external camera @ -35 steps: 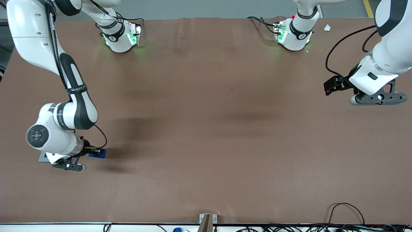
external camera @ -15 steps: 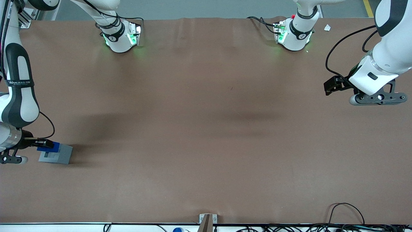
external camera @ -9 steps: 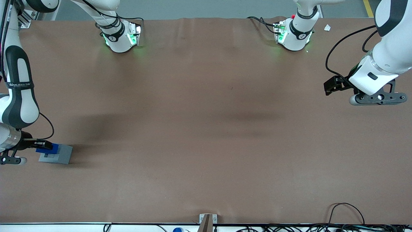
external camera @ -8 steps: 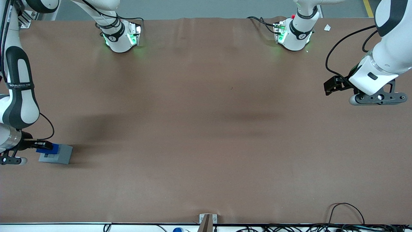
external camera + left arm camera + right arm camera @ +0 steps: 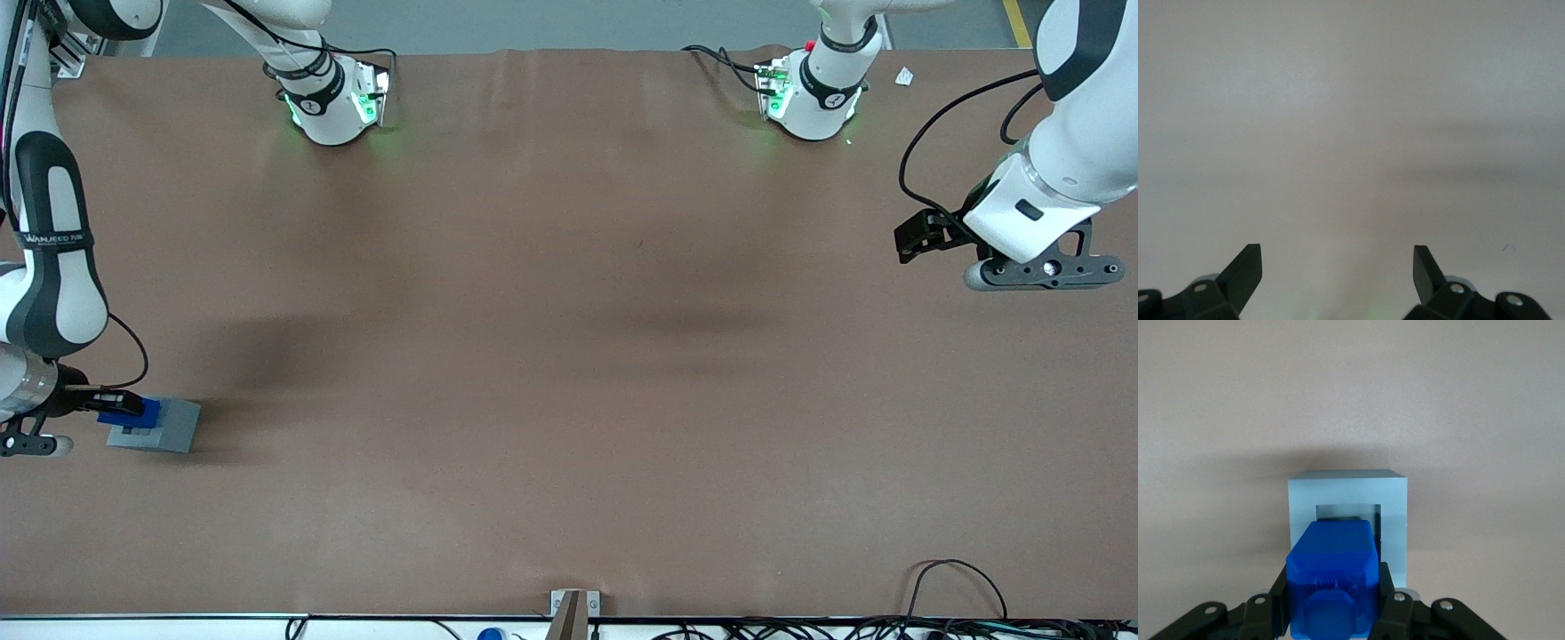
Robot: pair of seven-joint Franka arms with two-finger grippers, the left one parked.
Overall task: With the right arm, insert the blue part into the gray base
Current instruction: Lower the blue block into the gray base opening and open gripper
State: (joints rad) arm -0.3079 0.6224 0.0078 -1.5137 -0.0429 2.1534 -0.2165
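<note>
Blue part: the blue part is sitting clamped between the gripper's fingers, its leading end hanging over the edge of the gray base's recess; in the front view the blue part is overlapping the base's top at the working arm's end of the table.
Gray base: the gray base is resting flat on the brown table, its square recess facing up and partly covered by the part.
Key relation: the recess is lying just ahead of and below the held part, along the line the fingers are pointing; the part's sides are looking parallel to the recess walls, so alignment seems close.
Gripper: the gripper is closed on the blue part, one finger pressing on each side; in the front view the gripper is hovering at the base's edge nearest the right arm.
Step in hand: judging by the overlap, the part is being lined up over the recess and is not yet seated.
Next move: probably a small advance, then a straight lowering.
Risk: a corner catching on the recess rim.
</note>
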